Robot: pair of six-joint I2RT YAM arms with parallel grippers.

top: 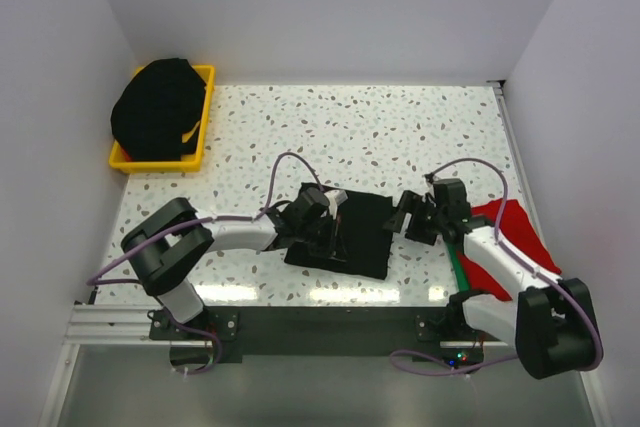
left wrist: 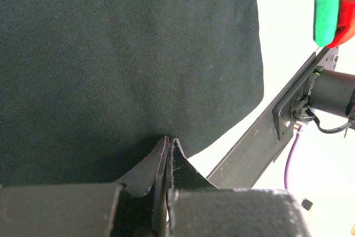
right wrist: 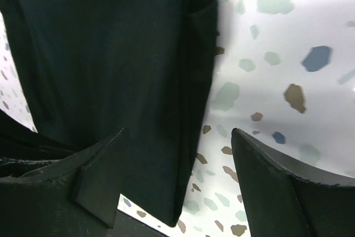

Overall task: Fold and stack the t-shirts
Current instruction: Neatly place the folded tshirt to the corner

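Here, plain black t-shirt [top: 365, 227], speckled table [top: 400, 137]

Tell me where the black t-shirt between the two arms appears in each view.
Top external: the black t-shirt lies low in the centre, between the arms.
Left wrist: it fills the upper left, above the shut left claw.
Right wrist: it fills the left half, its edge under the open right claw.
Shared landmark: the speckled table bordering the shirt's edge, washed out white in the left wrist view.
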